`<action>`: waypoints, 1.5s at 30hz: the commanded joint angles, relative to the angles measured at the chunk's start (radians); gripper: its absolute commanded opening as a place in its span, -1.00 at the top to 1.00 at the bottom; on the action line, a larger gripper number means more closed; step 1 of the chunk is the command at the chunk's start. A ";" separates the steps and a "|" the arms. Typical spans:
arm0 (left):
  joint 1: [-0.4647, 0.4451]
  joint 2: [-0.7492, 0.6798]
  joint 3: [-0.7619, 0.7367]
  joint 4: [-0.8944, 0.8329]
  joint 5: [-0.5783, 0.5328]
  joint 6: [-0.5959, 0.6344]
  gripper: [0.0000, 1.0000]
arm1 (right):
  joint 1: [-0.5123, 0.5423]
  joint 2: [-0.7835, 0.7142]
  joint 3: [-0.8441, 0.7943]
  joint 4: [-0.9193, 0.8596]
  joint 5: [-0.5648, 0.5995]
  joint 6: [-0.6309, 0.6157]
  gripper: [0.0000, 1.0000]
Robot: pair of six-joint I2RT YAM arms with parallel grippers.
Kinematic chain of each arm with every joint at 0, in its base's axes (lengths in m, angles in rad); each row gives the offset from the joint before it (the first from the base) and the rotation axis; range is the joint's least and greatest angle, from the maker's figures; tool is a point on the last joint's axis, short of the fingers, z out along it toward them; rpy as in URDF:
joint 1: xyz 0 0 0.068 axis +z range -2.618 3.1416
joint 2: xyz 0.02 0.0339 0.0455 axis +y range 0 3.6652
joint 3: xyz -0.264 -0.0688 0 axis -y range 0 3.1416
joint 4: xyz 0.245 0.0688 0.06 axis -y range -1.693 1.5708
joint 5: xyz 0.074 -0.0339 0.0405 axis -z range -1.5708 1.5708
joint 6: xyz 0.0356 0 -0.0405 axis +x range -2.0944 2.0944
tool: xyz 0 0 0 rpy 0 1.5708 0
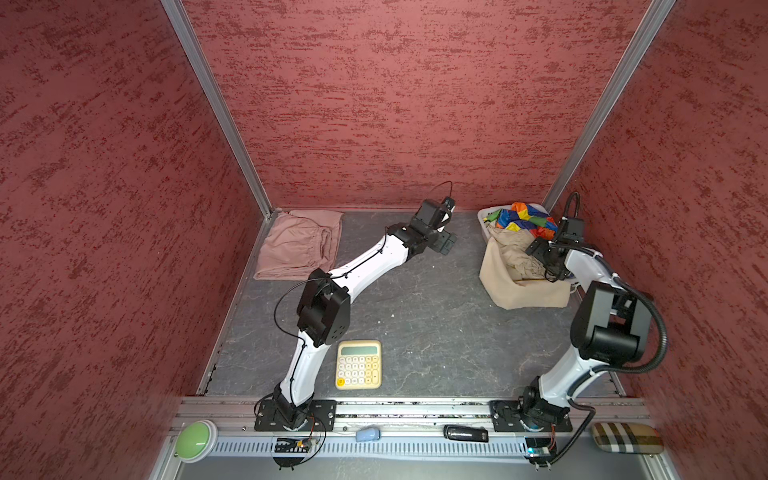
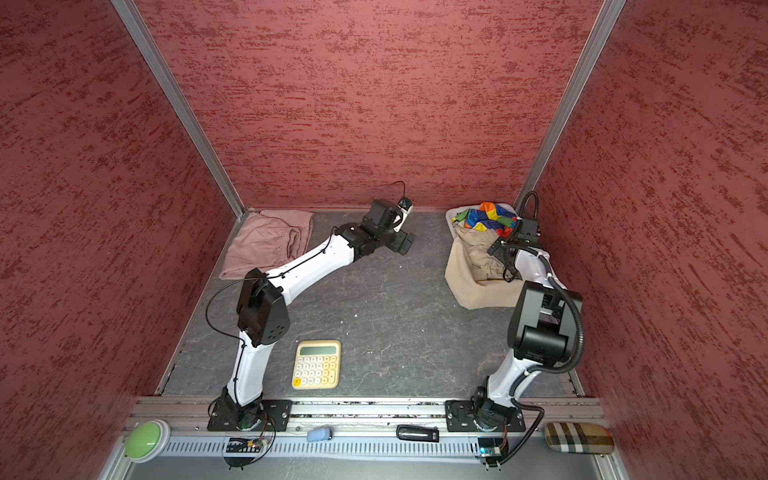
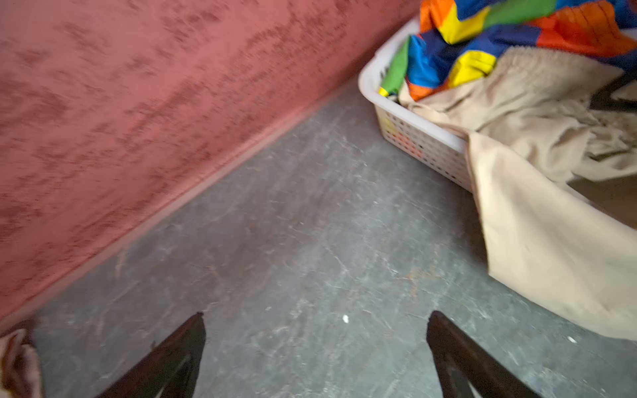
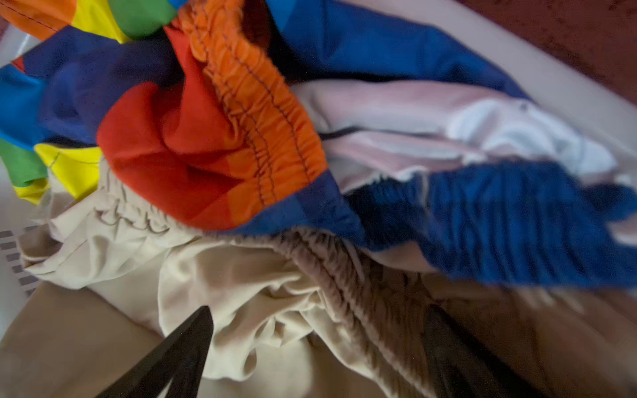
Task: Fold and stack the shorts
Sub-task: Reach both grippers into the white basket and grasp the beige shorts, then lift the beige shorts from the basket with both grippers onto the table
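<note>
Folded dusty pink shorts (image 1: 297, 245) (image 2: 266, 245) lie flat in the back left corner. At the back right, a white basket (image 1: 483, 216) (image 3: 413, 138) holds the rainbow shorts (image 1: 525, 218) (image 4: 189, 138) on top. Beige shorts (image 1: 519, 278) (image 3: 534, 206) spill over its front wall onto the table. My right gripper (image 1: 536, 249) (image 4: 320, 330) is down in the basket, jaws wide apart around bunched beige fabric near the gathered waistband. My left gripper (image 1: 446, 241) (image 3: 315, 317) hangs open and empty over bare table between the pink shorts and the basket.
A yellow calculator (image 1: 358, 365) lies near the front, beside the left arm. On the front rail sit a green button (image 1: 194, 440), a small blue object (image 1: 368, 434), a black device (image 1: 465, 433) and a plaid case (image 1: 625, 438). Red walls close three sides.
</note>
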 commanded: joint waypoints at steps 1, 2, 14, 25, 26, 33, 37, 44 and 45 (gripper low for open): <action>-0.004 -0.007 0.047 0.025 0.059 -0.036 -0.99 | -0.001 0.025 0.034 0.000 0.048 -0.032 -0.82; -0.008 -0.003 0.049 0.024 0.061 -0.034 -0.99 | -0.001 0.031 0.034 0.008 0.056 -0.034 -0.75; -0.005 -0.023 0.081 -0.009 0.090 -0.086 -0.99 | 0.057 -0.018 0.118 -0.064 0.035 -0.026 0.88; 0.059 -0.169 0.086 -0.084 0.114 -0.200 -0.99 | 0.240 -0.190 0.315 -0.217 0.030 -0.043 1.00; 0.066 -0.187 0.082 -0.096 0.116 -0.199 -0.99 | 0.246 -0.192 0.328 -0.215 0.005 -0.043 1.00; 0.206 -0.378 -0.093 -0.058 0.234 -0.340 -0.99 | 0.398 -0.157 0.581 -0.206 -0.085 -0.025 1.00; 0.310 -0.454 -0.149 -0.049 0.327 -0.422 -0.99 | 0.579 -0.006 0.966 -0.256 -0.216 -0.037 1.00; 0.456 -0.562 -0.210 -0.070 0.389 -0.460 -0.99 | 0.719 0.191 1.482 -0.224 -0.379 -0.007 1.00; 0.474 -0.578 -0.224 -0.067 0.397 -0.464 -0.99 | 0.706 0.136 1.341 -0.156 -0.362 -0.005 1.00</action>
